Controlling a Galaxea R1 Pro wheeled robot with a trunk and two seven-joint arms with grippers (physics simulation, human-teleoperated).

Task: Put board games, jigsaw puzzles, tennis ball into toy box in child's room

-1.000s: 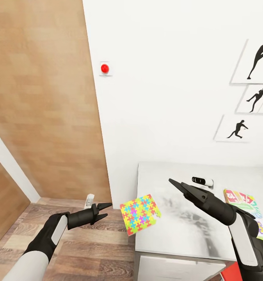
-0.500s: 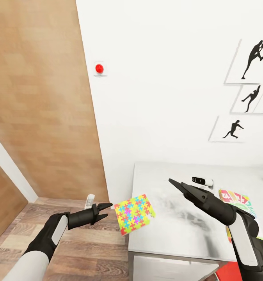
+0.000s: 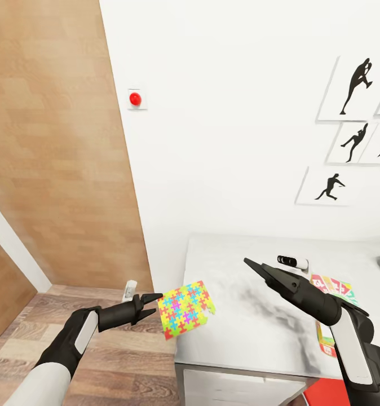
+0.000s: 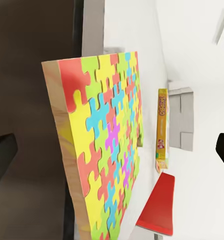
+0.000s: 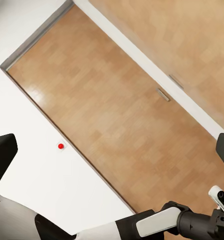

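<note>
Left gripper [image 3: 151,300], head view: fingers spread, nothing between them, tips just short of the puzzle [image 3: 185,309]. Puzzle sits on the table [image 3: 257,332] corner with part of it hanging past the edge toward the gripper; probably why the arm comes in low from the side, since the overhang offers an edge to pinch. Right gripper [image 3: 252,264] is raised above the table, jaws wide apart, carrying nothing; seemingly parked out of the way. Beyond it on the table: the SKIP BO box [image 3: 328,293] partly behind the right arm. Pale grey corner at the table's far end, too little to name.

Left wrist view: puzzle [image 4: 104,145] close ahead, its thick edge facing the fingers, finger tips wide apart either side and clear of it. SKIP BO box [image 4: 162,130] beyond; red chair [image 4: 159,205] beside the table.

Right wrist view: fingers apart at the frame sides, empty; wooden door [image 5: 121,110] and white wall [image 5: 52,185] with red button [image 5: 61,146]; left arm below.

Room: table top pale, smudged grey, backed against the wall; silhouette prints [image 3: 348,129] above it, wood-plank floor [image 3: 116,361] beside it.
</note>
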